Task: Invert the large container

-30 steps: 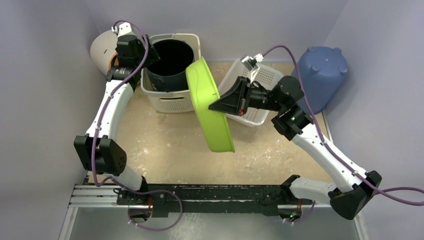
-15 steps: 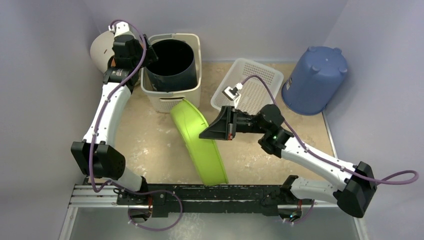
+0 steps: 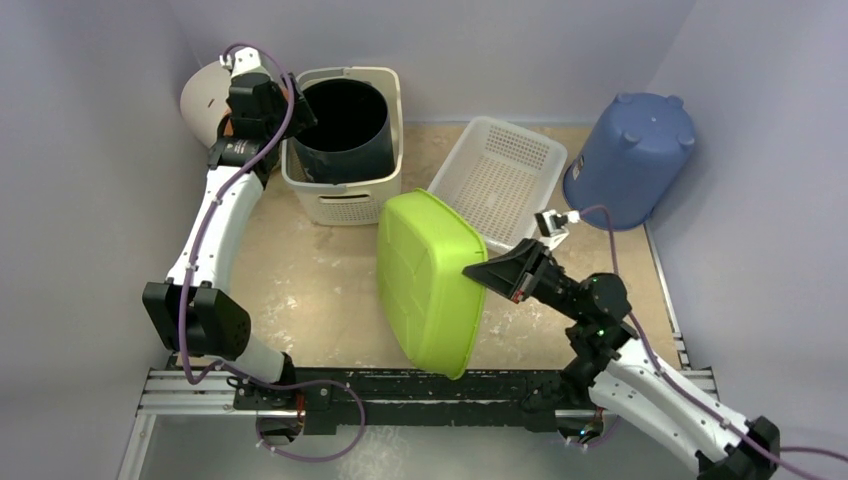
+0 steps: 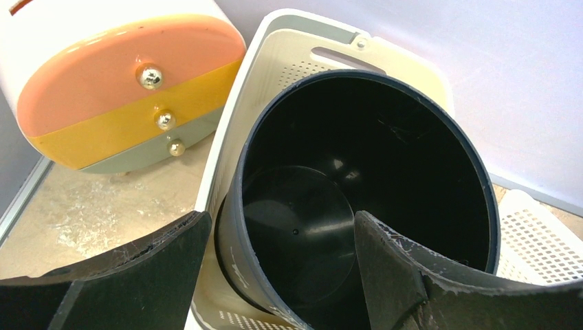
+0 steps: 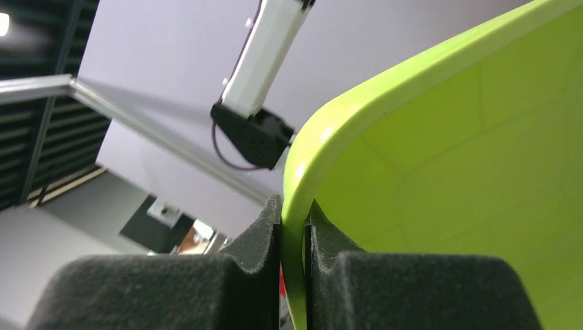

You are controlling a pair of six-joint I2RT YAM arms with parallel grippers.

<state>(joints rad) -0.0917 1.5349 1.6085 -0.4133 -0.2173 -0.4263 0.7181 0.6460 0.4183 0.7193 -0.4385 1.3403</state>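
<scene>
From above, the green container (image 3: 425,280) is at the middle of the worktop (image 3: 310,290). It is raised on its edge and tilted, with 1 broad face toward the camera. The right jaws pinch its rim on its 3 o'clock side. A white mesh basket (image 3: 500,175) lies at 1 o'clock from it, and a blue bucket (image 3: 635,160), upside down, at 2 o'clock. The left jaws hover at 11 o'clock, by a black bucket (image 3: 345,125) inside a cream basket (image 3: 345,200).

In the left wrist view, the left jaws are spread wide and hold nothing. The black bucket (image 4: 357,199) is below them, in the cream basket (image 4: 289,48). A drawer box (image 4: 124,89) with 3 knobs lies at 10 o'clock.

In the right wrist view, the 2 right jaws press on the thin rim of the green container (image 5: 447,172), 1 on each side.
</scene>
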